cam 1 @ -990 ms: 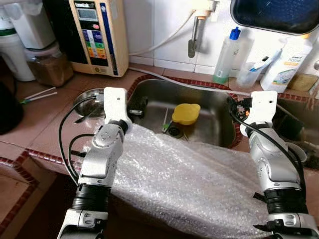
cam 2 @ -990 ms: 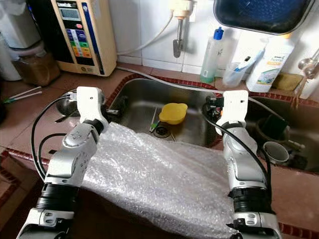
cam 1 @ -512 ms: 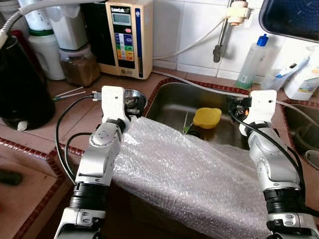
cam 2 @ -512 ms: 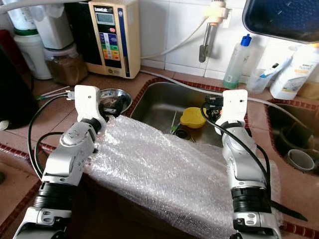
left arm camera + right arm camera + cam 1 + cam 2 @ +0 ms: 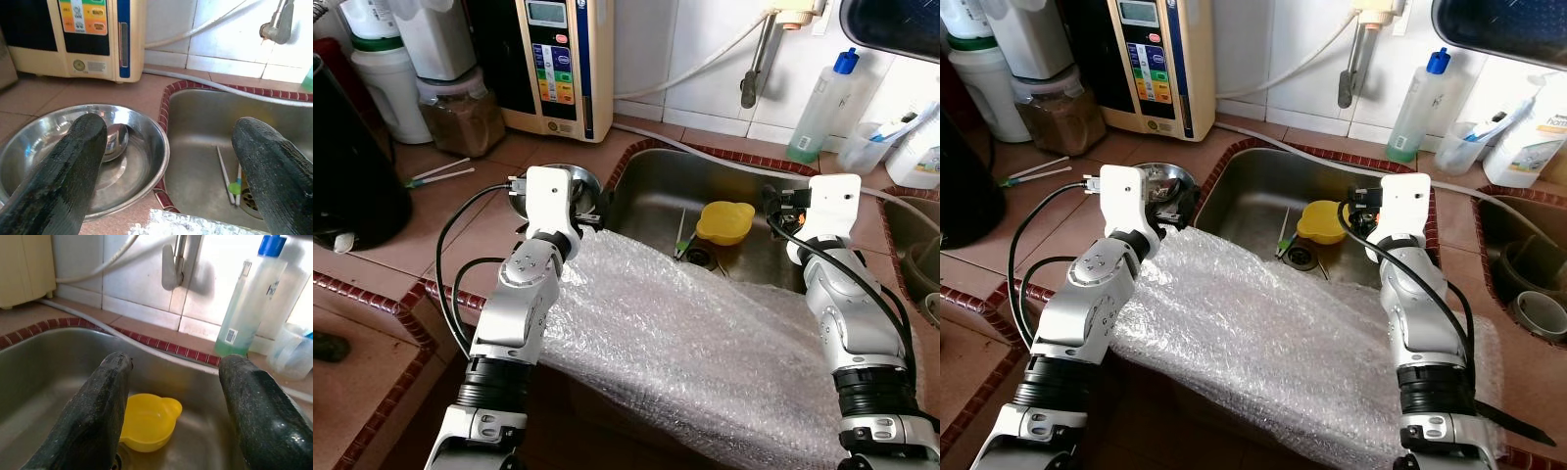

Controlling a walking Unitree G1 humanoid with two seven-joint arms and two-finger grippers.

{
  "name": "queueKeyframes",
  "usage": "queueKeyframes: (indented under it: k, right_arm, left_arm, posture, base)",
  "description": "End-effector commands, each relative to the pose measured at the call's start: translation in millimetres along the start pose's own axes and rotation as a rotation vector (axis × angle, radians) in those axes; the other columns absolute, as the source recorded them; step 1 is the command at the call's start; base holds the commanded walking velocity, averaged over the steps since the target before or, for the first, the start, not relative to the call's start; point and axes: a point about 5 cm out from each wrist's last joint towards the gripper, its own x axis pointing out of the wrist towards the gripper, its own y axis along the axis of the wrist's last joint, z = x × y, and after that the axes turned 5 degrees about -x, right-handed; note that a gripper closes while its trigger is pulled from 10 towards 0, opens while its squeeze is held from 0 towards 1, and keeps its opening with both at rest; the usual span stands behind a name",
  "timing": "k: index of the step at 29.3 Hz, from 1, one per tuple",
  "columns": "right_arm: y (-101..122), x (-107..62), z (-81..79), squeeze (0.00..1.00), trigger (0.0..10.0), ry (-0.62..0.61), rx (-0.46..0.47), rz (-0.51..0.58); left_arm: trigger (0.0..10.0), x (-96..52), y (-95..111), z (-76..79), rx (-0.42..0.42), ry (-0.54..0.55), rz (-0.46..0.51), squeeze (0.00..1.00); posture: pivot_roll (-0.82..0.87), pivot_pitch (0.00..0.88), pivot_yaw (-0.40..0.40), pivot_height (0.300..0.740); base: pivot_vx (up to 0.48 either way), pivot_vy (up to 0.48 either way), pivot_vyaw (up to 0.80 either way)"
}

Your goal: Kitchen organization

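Since earlier frame: camera panned left; steel bowl (image 5: 570,182) now frame centre-left.

Left eye view: yellow bowl (image 5: 723,220) in sink (image 5: 646,201), centre right.

Left wrist view: left gripper (image 5: 171,161) wide open, empty, above steel bowl.

Right wrist view: right gripper (image 5: 176,401) wide open, empty, above yellow bowl.

Risk: bubble wrap (image 5: 685,343) draped between arms may snag on reach.

From my remote station I count one steel sink (image 5: 646,201) holding one yellow bowl (image 5: 723,220), one steel dish (image 5: 142,156) with one spoon (image 5: 116,139) just ahead of the left gripper (image 5: 171,161), one sheet of bubble wrap (image 5: 695,343) behind both grippers, one blue-capped bottle (image 5: 249,298) beyond the right gripper (image 5: 171,396), one water machine (image 5: 553,64) and one tap (image 5: 756,78).
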Motion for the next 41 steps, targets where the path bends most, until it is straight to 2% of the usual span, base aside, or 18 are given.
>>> queueKeyframes:
  k: [1, 5, 6, 10, 11, 13, 20, 21, 23, 29, 31, 41]
  right_arm:
    - [7.4, 2.4, -4.1, 0.0, 10.0, 0.018, -0.006, 0.035]
    - [9.6, 2.1, -10.7, 0.0, 10.0, 0.055, 0.008, 0.049]
    - [10.7, 1.2, -18.5, 0.0, 10.0, 0.097, 0.019, 0.054]
    - [10.7, -0.3, -24.6, 0.0, 10.0, 0.13, 0.008, 0.055]
    - [9.8, -3.4, -32.1, 0.0, 10.0, 0.177, 0.014, 0.05]
    - [8.5, -8.9, -43.6, 0.0, 10.0, 0.26, 0.042, 0.044]
    - [3.8, -23.2, -63.8, 0.0, 10.0, 0.402, 0.076, 0.004]
    - [0.2, -30.6, -72.8, 0.0, 10.0, 0.468, 0.083, -0.016]
    - [-2.0, -36.2, -78.8, 0.0, 10.0, 0.511, 0.092, -0.029]
    - [1.1, -46.0, -89.8, 0.0, 10.0, 0.609, 0.131, -0.035]
    - [2.8, -49.0, -92.7, 0.0, 10.0, 0.643, 0.126, -0.027]
    - [2.7, -46.7, -90.7, 0.0, 10.0, 0.641, 0.092, -0.036]
  left_arm:
    - [10.0, 3.7, 6.7, 0.9, 0.052, 0.013, 0.04, 0.0]
    - [10.0, 6.7, 4.0, -5.1, 0.027, 0.058, 0.032, 0.0]
    - [10.0, 12.3, 0.1, -13.8, 0.036, 0.116, 0.008, 0.0]
    - [10.0, 18.1, -1.9, -19.3, 0.055, 0.146, -0.019, 0.0]
    - [10.0, 25.3, -3.0, -24.4, 0.074, 0.171, -0.054, 0.0]
    - [10.0, 33.2, -2.6, -30.4, 0.062, 0.2, -0.091, 0.0]
    - [10.0, 43.4, -1.6, -35.6, 0.084, 0.205, -0.149, 0.0]
    - [10.0, 45.2, -2.4, -38.0, 0.089, 0.208, -0.173, 0.0]
    - [10.0, 46.2, -4.3, -39.5, 0.086, 0.21, -0.198, 0.0]
    - [10.0, 46.2, -12.0, -45.1, 0.081, 0.215, -0.261, 0.0]
    - [10.0, 45.4, -16.6, -45.5, 0.102, 0.197, -0.301, 0.0]
    - [10.0, 42.8, -26.1, -47.2, 0.062, 0.156, -0.378, 0.0]
  posture:
    - [-0.03, 0.0, 0.002, 0.74]
    - [-0.02, 0.0, -0.002, 0.74]
    - [-0.02, 0.0, -0.005, 0.74]
    - [-0.03, 0.0, -0.004, 0.74]
    - [-0.04, 0.0, 0.002, 0.74]
    - [-0.04, 0.0, 0.008, 0.74]
    - [-0.05, 0.0, 0.027, 0.74]
    - [-0.05, 0.0, 0.034, 0.74]
    - [-0.05, 0.0, 0.038, 0.74]
    - [-0.05, 0.0, 0.042, 0.74]
    - [-0.05, 0.0, 0.042, 0.74]
    - [-0.03, 0.0, 0.042, 0.74]
  base:
    - [0.0, 0.0, 0.0]
    - [0.0, 0.0, 0.0]
    - [0.0, 0.0, 0.0]
    - [0.0, 0.0, 0.0]
    - [0.0, 0.0, 0.0]
    - [0.0, 0.0, 0.0]
    - [0.0, 0.0, 0.0]
    - [0.0, 0.0, 0.0]
    - [0.0, 0.0, 0.0]
    - [0.0, 0.0, 0.0]
    - [0.0, 0.0, 0.0]
    - [0.0, 0.0, 0.0]
